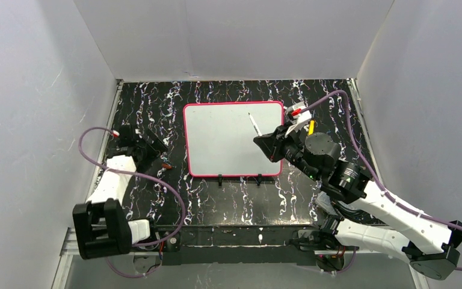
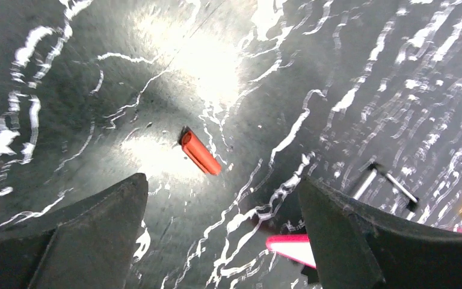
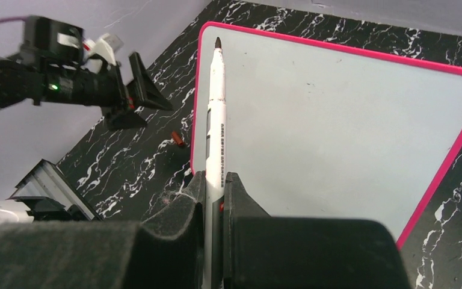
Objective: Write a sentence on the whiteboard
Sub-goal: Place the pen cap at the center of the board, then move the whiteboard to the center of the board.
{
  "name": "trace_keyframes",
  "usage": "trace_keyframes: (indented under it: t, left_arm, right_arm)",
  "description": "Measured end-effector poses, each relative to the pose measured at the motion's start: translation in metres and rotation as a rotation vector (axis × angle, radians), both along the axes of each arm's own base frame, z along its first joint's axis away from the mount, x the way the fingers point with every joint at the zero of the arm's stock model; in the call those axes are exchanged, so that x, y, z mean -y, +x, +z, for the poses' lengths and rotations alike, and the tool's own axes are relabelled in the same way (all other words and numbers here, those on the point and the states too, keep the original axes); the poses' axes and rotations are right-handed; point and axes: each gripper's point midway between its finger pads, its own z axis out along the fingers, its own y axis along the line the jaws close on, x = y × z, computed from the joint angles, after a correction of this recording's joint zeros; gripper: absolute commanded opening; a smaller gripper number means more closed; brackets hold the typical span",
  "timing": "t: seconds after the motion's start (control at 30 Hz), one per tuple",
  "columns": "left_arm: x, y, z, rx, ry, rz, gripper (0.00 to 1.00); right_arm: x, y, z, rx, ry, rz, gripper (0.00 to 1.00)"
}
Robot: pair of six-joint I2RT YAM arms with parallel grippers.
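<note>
White and glossy inside its pink frame, the whiteboard [image 1: 228, 138] lies in the middle of the black marbled surface [image 1: 150, 102]. No lettering shows on it, so I judge the writing not yet begun. The right pincer [image 3: 215, 183] is clamped tight on the barrel of a white marker [image 3: 216, 120], well back from its tip. The marker is uncapped and its dark tip reaches out over the board; the tip is well above the board, not touching it. That grip far from the tip is the main worry: pressing down could make the marker pivot or slip between the jaws, leaving strokes faint, skewed or broken, while too hard a press could crush the nib. Nothing pins the board. The left pincer [image 2: 221, 186] hangs wide open and empty, well apart from it, above the red cap [image 2: 200, 152] lying on the surface. A dragging stroke might therefore push the board sideways on its small black feet and spoil the line. The cap, being round, could roll away if nudged, and an uncapped tip may dry.
</note>
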Motion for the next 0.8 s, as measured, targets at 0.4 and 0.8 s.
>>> trace_keyframes:
  t: [0.4,0.8]
  left_arm:
    - [0.035,0.014,0.178,0.423,0.026,-0.442,0.95]
    - [0.091,0.063,0.2,0.632,-0.289,-0.736,0.95]
  right_arm:
    - [0.004,0.016,0.006,0.061,-0.159,0.036,0.01]
    - [0.027,0.021,-0.009,0.003,-0.124,0.079,0.01]
